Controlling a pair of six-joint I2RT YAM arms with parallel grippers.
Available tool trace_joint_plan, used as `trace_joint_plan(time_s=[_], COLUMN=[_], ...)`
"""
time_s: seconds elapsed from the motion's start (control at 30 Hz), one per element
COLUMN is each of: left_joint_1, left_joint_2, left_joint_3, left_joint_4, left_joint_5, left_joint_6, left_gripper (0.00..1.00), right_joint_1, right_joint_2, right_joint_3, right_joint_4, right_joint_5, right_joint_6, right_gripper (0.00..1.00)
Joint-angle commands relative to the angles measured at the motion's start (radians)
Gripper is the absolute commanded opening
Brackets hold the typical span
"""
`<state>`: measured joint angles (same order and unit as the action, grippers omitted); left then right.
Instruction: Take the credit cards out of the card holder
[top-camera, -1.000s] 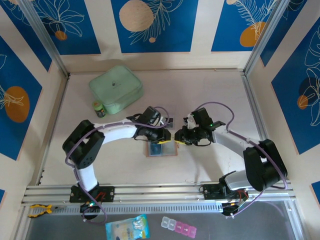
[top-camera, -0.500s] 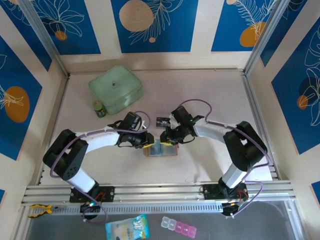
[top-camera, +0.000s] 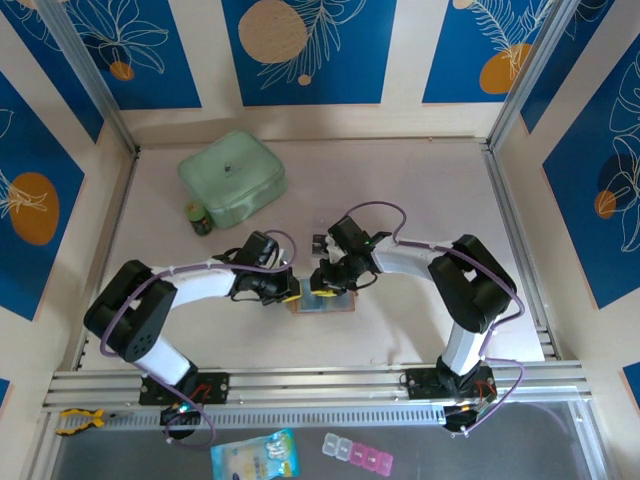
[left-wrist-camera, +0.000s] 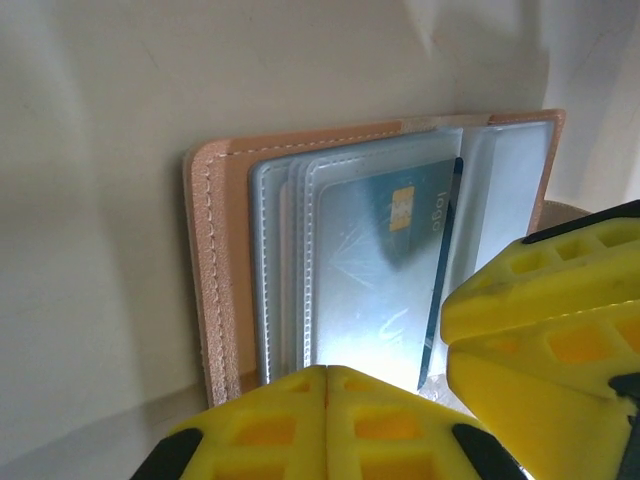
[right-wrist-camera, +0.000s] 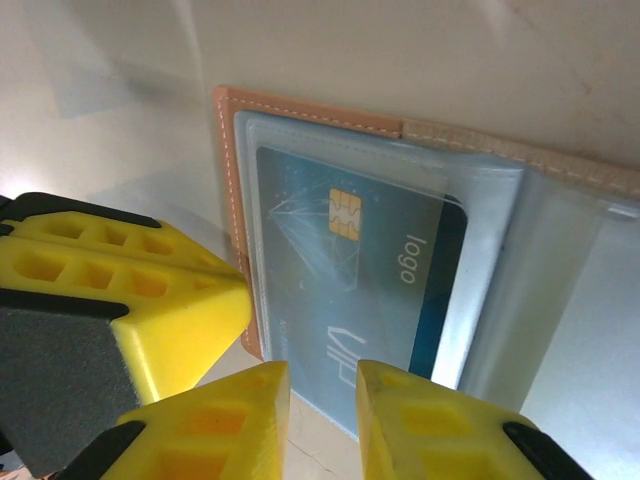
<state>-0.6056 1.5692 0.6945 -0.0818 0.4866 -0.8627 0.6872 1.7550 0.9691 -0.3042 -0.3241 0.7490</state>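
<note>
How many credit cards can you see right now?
1: a blue credit card in the front clear sleeve of the open card holder. More may be hidden in the sleeves behind it.

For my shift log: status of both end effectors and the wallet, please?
Left end effector shut at wallet edge. Right end effector slightly open by card. Card inside clear sleeve. Nothing blocking.
</note>
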Motion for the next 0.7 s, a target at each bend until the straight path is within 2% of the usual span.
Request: trace_joint_plan(time_s=[0.0, 0.57, 0.67], left_joint_1=[0.016, 0.022, 0.021], left_joint_2=[0.027, 0.042, 0.042], left_joint_3=[-0.001, -0.001, 0.000], left_joint_4=[0.017, -0.007, -0.010], left_joint_5=[0.001, -0.005, -0.004], left_joint_6=[0.016, 0.031, 0.031], left_gripper=[0.06, 0.03, 0.03], right_joint_1=[0.003, 0.003, 0.003], right_joint_2=[0.013, 0.031, 0.036], right_joint_3=[0.029, 0.032, 0.023], right_joint_4=[-0.034, -0.053, -0.038], right_joint_5=[0.014, 0.050, 0.038], right_joint_6=[-0.003, -0.022, -0.020], right_gripper=[0.25, 0.25, 0.22])
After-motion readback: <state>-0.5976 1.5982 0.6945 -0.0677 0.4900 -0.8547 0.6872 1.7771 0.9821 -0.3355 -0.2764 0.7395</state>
